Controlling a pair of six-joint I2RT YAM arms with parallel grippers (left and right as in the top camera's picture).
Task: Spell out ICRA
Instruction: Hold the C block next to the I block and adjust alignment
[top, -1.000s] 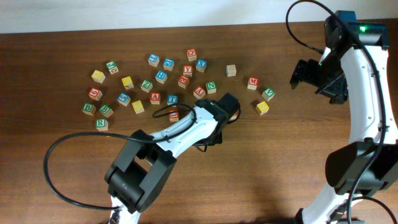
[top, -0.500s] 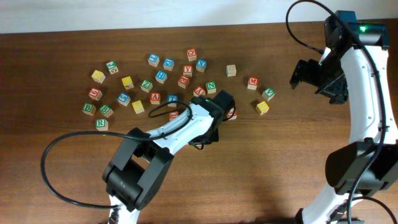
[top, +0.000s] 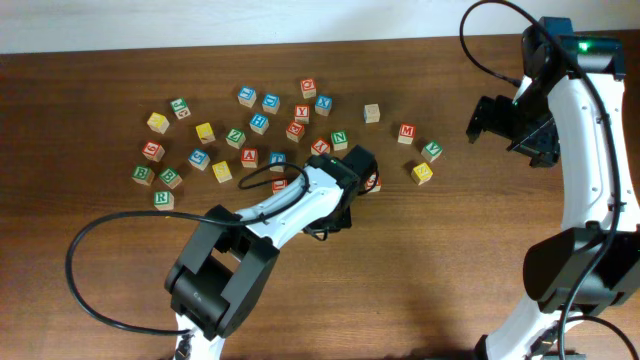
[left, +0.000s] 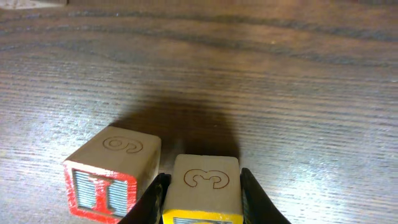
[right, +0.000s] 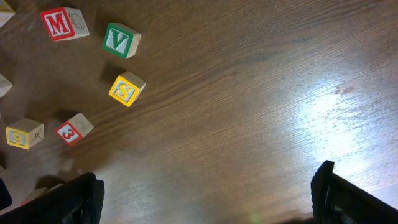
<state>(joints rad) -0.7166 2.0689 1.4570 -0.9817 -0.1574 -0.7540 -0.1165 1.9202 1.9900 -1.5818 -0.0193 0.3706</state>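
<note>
Dark wooden table under bright light

The scene is taken up by a table (top: 470, 260) of dark brown wood, whose fine grain is seen running lengthwise across the overhead view. Along the far edge a narrow pale strip (top: 200, 25) is shown (whether wall or floor cannot be told). In the right wrist view a bright patch of glare (right: 339, 109) is thrown back from the smooth top, and the grain is picked out clearly around it. In the left wrist view the wood is seen close, streaked lighter and darker, with a soft shadow (left: 186, 118) laid across its middle.
</note>
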